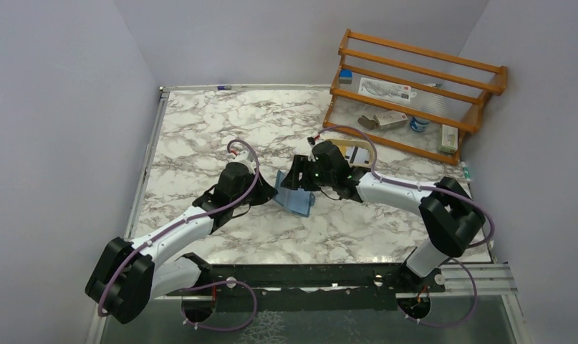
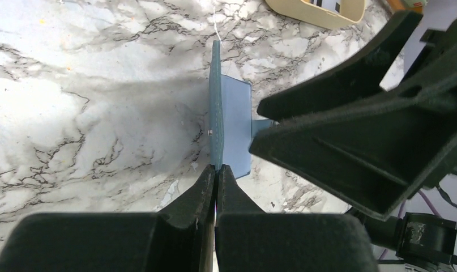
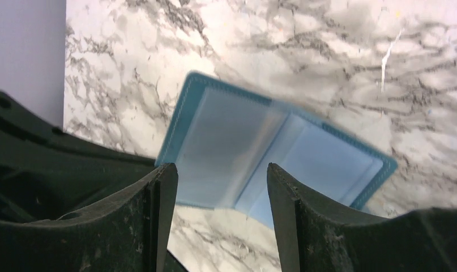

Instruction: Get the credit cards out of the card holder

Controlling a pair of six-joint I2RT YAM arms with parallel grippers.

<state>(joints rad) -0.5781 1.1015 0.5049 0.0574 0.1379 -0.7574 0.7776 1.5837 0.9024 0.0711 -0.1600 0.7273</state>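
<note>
The teal card holder [image 1: 298,201] is open and held up off the marble table, its pale blue inside and clear sleeve facing the right wrist camera [image 3: 271,147]. In the left wrist view it shows edge-on [image 2: 233,122]. My left gripper [image 1: 270,192] [image 2: 216,169] is shut on the holder's near edge. My right gripper [image 1: 298,175] [image 3: 221,168] is open and empty, with its jaws just in front of the holder's open face. It also fills the right side of the left wrist view [image 2: 356,113]. No credit cards show in the holder.
A tan oval tray [image 1: 358,153] [image 2: 322,16] lies just behind the right gripper, with flat things in it that I cannot make out. A wooden rack [image 1: 415,93] with small items stands at the back right. Walls close in on the left and right.
</note>
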